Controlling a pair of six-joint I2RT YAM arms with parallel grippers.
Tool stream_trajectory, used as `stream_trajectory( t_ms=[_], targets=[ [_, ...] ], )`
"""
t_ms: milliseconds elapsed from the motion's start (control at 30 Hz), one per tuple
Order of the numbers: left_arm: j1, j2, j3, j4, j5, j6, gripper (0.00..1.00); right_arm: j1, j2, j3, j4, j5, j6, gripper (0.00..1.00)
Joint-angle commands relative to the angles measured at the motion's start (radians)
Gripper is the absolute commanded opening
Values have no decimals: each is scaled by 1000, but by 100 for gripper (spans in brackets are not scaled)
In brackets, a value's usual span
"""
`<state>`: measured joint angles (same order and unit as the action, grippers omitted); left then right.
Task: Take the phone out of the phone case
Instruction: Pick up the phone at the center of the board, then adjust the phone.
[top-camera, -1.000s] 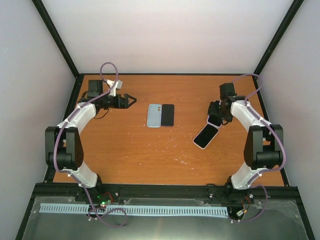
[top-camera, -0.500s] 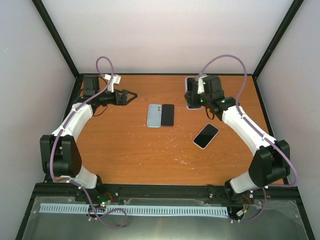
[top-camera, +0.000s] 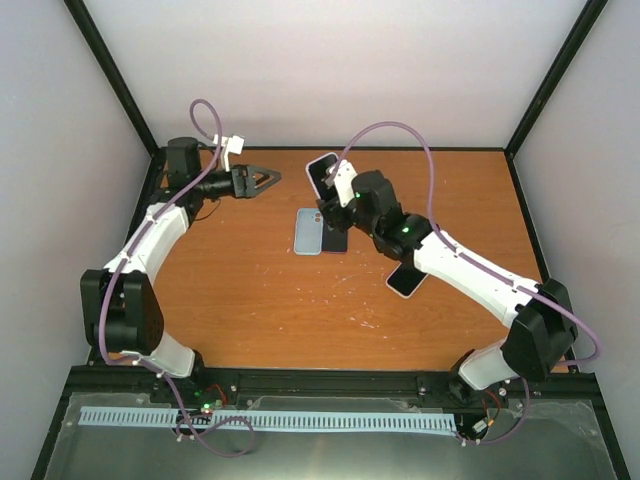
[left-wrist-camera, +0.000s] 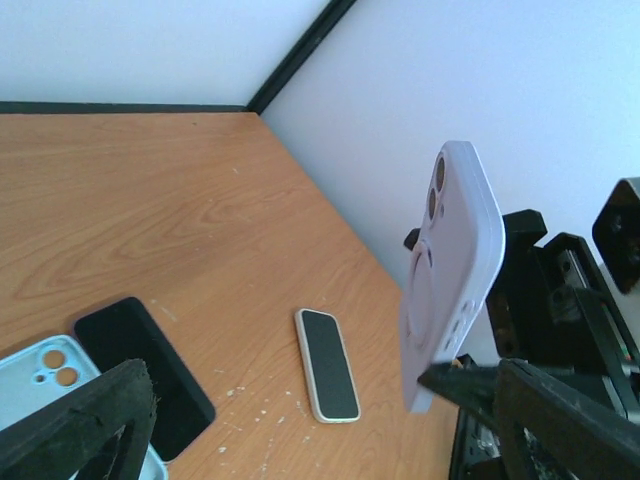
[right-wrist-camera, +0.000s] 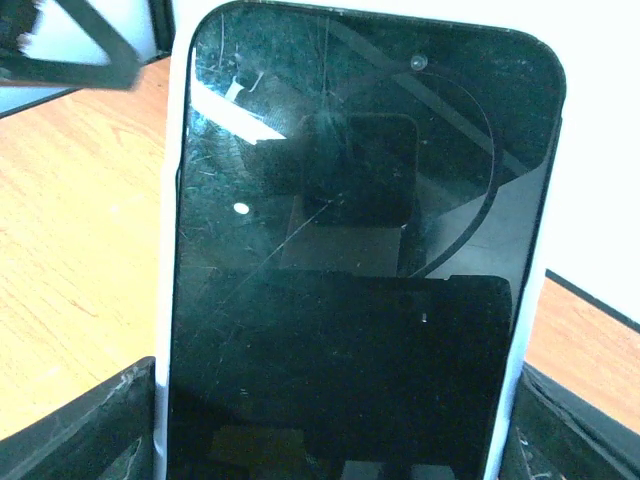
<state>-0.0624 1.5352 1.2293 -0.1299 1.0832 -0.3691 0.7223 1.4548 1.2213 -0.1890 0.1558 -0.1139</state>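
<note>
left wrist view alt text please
A lilac cased phone is held upright in the right gripper, back to the camera. Framed by the open left gripper, a second cased phone, a black phone and a blue case lie on the table.

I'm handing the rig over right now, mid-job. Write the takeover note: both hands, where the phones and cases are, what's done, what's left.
Right hand: gripping the black-screened phone in a pale lilac plastic case, upright above the wooden table.
Left hand: open, empty, facing it.
On the table: light blue plastic case beside a flat black phone; a cream-cased phone lies apart, screen up.
Done: nothing on the held phone; it sits in its case.
Left: pull it out.
</note>
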Motion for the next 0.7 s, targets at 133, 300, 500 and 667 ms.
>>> stream_trajectory(
  t_ms=[133, 300, 500, 667],
  targets=[
    [-86, -30, -55, 145, 25, -106, 90, 104, 43, 37, 131, 72, -59, 64],
    [-101, -34, -80, 165, 20, -129, 86, 138, 66, 54, 145, 86, -62, 64],
    [-106, -26, -96, 188, 29, -153, 66, 153, 89, 67, 155, 100, -57, 64],
    [-107, -20, -100, 206, 49, -165, 48, 158, 100, 81, 156, 105, -52, 65]
  ],
)
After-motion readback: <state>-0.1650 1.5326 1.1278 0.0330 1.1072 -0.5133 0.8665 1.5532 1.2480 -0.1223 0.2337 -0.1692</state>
